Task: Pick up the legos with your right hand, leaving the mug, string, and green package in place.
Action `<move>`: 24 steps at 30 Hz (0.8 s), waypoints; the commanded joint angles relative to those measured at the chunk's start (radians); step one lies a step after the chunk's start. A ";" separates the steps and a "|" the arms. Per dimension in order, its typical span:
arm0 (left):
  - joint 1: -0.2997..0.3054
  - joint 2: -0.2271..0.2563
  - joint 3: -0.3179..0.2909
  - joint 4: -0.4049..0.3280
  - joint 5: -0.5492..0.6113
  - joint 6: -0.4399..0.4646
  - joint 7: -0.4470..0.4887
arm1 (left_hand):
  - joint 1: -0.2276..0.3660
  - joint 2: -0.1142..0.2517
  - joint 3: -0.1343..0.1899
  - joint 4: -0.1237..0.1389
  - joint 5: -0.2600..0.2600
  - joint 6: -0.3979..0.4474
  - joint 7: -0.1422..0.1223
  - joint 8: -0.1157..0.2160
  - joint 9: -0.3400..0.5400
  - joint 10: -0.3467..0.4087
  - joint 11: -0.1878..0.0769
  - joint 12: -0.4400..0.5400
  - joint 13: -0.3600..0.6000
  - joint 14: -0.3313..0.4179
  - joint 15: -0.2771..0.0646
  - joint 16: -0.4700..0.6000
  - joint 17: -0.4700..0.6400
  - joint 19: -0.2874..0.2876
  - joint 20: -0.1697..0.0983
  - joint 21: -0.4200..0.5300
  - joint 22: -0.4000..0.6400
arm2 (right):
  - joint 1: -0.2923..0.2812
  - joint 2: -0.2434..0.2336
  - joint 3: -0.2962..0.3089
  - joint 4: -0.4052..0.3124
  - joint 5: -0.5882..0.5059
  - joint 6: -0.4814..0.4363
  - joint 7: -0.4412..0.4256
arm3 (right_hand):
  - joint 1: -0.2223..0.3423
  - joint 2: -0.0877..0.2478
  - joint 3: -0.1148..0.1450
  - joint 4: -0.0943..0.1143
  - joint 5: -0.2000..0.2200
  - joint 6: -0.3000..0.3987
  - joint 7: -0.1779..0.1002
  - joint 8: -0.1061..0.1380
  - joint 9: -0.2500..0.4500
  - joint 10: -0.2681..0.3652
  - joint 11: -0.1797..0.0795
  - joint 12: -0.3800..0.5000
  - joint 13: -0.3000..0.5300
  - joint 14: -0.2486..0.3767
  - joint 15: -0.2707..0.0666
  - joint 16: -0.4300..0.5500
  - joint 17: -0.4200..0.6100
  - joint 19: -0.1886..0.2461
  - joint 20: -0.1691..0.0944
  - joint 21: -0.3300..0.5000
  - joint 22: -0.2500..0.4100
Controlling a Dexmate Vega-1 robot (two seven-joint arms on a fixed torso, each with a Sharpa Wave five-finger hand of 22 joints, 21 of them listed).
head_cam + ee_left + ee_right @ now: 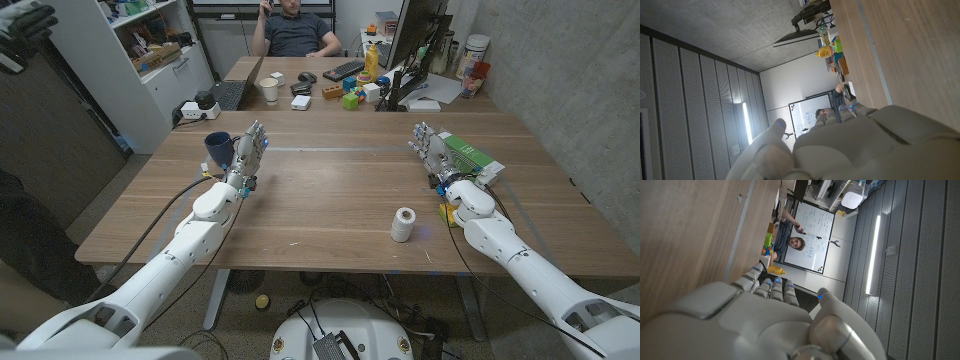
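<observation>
The legos show as a small yellow and green cluster on the wooden table, tucked against my right wrist and partly hidden by it. My right hand stands beyond them with fingers extended and apart, holding nothing; its palm also shows in the right wrist view. The green package lies just right of that hand. A white spool of string stands left of my right forearm. The dark blue mug sits just left of my left hand, which holds nothing, fingers extended.
A second desk stands behind the table with a laptop, a cup, a keyboard, a monitor and coloured toys. A person sits behind it. A white shelf stands at the back left.
</observation>
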State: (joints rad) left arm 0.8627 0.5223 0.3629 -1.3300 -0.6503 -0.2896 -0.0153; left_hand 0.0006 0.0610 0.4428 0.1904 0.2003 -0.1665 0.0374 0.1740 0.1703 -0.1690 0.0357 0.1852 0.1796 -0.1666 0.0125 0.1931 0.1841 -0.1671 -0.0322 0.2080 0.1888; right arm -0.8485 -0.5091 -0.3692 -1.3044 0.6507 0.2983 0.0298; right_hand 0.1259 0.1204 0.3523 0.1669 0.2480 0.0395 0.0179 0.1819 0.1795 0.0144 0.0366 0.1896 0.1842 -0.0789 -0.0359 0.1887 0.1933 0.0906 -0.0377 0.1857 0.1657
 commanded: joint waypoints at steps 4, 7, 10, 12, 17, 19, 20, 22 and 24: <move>0.017 0.011 -0.007 -0.021 0.000 0.002 0.008 | 0.000 0.110 0.006 0.000 0.005 -0.061 0.000 0.007 0.005 -0.157 0.001 0.007 0.004 -0.249 0.002 0.007 0.005 -0.124 -0.019 0.004 0.004 | 0.001 -0.002 -0.003 -0.003 -0.025 0.020 -0.012 | 0.002 0.048 0.009 -0.001 0.005 0.021 0.004 0.012 0.003 0.013 0.010 0.011 0.005 0.001 -0.001 0.010 0.001 0.017 -0.042 0.011 0.004; 0.016 0.010 -0.008 -0.018 0.000 0.000 0.007 | 0.000 0.110 0.006 0.000 0.005 -0.062 -0.001 0.007 0.005 -0.158 0.002 0.006 0.004 -0.249 0.002 0.007 0.005 -0.125 -0.019 0.004 0.004 | -0.006 -0.015 -0.004 -0.026 -0.053 0.011 -0.049 | 0.001 0.044 0.011 -0.003 0.006 0.043 0.005 0.019 0.004 0.036 0.012 0.019 0.006 0.031 -0.001 0.019 0.000 0.038 -0.034 0.017 0.005; 0.016 0.010 -0.008 -0.015 0.000 -0.004 0.004 | 0.000 0.110 0.005 0.000 0.005 -0.062 -0.001 0.007 0.005 -0.158 0.003 0.006 0.004 -0.249 0.002 0.007 0.005 -0.125 -0.019 0.005 0.004 | -0.018 -0.034 -0.002 -0.058 -0.078 -0.006 -0.084 | 0.001 0.035 0.012 -0.009 0.006 0.072 0.003 0.026 0.004 0.064 0.011 0.026 0.006 0.058 0.011 0.023 -0.002 0.069 -0.030 0.026 0.005; 0.015 0.009 -0.008 -0.014 0.000 -0.005 0.004 | 0.000 0.110 0.005 0.000 0.005 -0.061 -0.001 0.007 0.005 -0.157 0.003 0.007 0.004 -0.248 0.002 0.007 0.005 -0.124 -0.019 0.005 0.004 | -0.024 -0.048 0.000 -0.075 -0.089 -0.013 -0.094 | 0.003 0.031 0.013 -0.013 0.007 0.091 -0.006 0.030 0.005 0.074 0.011 0.027 0.006 0.076 0.011 0.027 -0.004 0.088 -0.023 0.030 0.005; 0.012 0.010 -0.008 -0.009 0.002 -0.007 0.001 | -0.001 0.109 0.004 0.001 0.006 -0.061 -0.001 0.008 0.005 -0.157 0.004 0.007 0.004 -0.247 0.003 0.008 0.006 -0.123 -0.018 0.005 0.004 | -0.042 -0.084 0.009 -0.118 -0.118 -0.027 -0.121 | 0.009 0.023 0.015 -0.021 0.008 0.110 -0.006 0.033 0.005 0.091 0.009 0.030 0.007 0.090 0.010 0.026 -0.006 0.104 -0.023 0.032 0.005; 0.010 0.009 -0.006 -0.007 0.002 -0.008 -0.002 | -0.001 0.109 0.003 0.001 0.006 -0.060 -0.001 0.008 0.005 -0.156 0.004 0.007 0.004 -0.247 0.002 0.008 0.006 -0.122 -0.019 0.006 0.004 | -0.049 -0.095 0.014 -0.130 -0.124 -0.028 -0.126 | 0.012 0.022 0.016 -0.024 0.008 0.116 -0.006 0.034 0.005 0.095 0.008 0.031 0.007 0.094 0.009 0.026 -0.007 0.108 -0.025 0.032 0.005; 0.009 0.009 -0.005 -0.007 0.003 -0.008 -0.003 | -0.001 0.109 0.003 0.001 0.006 -0.061 -0.001 0.007 0.005 -0.157 0.004 0.007 0.004 -0.248 0.002 0.008 0.006 -0.124 -0.018 0.005 0.004 | -0.054 -0.101 0.018 -0.139 -0.127 -0.027 -0.130 | 0.013 0.021 0.017 -0.025 0.008 0.117 -0.006 0.034 0.005 0.096 0.008 0.031 0.007 0.096 0.009 0.026 -0.007 0.109 -0.026 0.032 0.005; 0.007 0.008 -0.004 -0.006 0.005 -0.009 -0.004 | -0.001 0.109 0.002 0.001 0.006 -0.060 -0.001 0.008 0.005 -0.156 0.005 0.007 0.004 -0.246 0.002 0.008 0.006 -0.122 -0.018 0.006 0.004 | -0.062 -0.113 0.022 -0.153 -0.137 -0.028 -0.138 | 0.017 0.019 0.018 -0.029 0.009 0.119 -0.006 0.033 0.005 0.098 0.006 0.030 0.007 0.101 0.007 0.026 -0.008 0.114 -0.028 0.032 0.005; 0.005 0.008 -0.003 -0.005 0.005 -0.009 -0.005 | -0.001 0.109 0.002 0.001 0.006 -0.061 -0.001 0.007 0.005 -0.158 0.003 0.007 0.004 -0.248 0.002 0.007 0.006 -0.124 -0.018 0.005 0.004 | -0.069 -0.126 0.026 -0.169 -0.150 -0.031 -0.147 | 0.020 0.018 0.020 -0.032 0.010 0.124 -0.008 0.033 0.005 0.103 0.003 0.031 0.007 0.106 0.003 0.025 -0.008 0.119 -0.033 0.032 0.005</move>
State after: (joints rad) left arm 0.8771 0.5312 0.3559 -1.3432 -0.6503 -0.2927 -0.0131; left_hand 0.0006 0.0610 0.4427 0.1904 0.2002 -0.1663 0.0374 0.1778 0.1701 -0.1690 0.0357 0.1856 0.1794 -0.1666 0.0124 0.1930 0.1888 -0.1669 -0.0321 0.2080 0.1885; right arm -0.8842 -0.5766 -0.3625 -1.4005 0.5570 0.2854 -0.0645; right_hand 0.1298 0.1239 0.3700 0.1433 0.2517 0.1523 0.0124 0.2109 0.1793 0.1041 0.0391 0.2167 0.1886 0.0150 -0.0290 0.2118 0.1859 0.1965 -0.0355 0.2110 0.1655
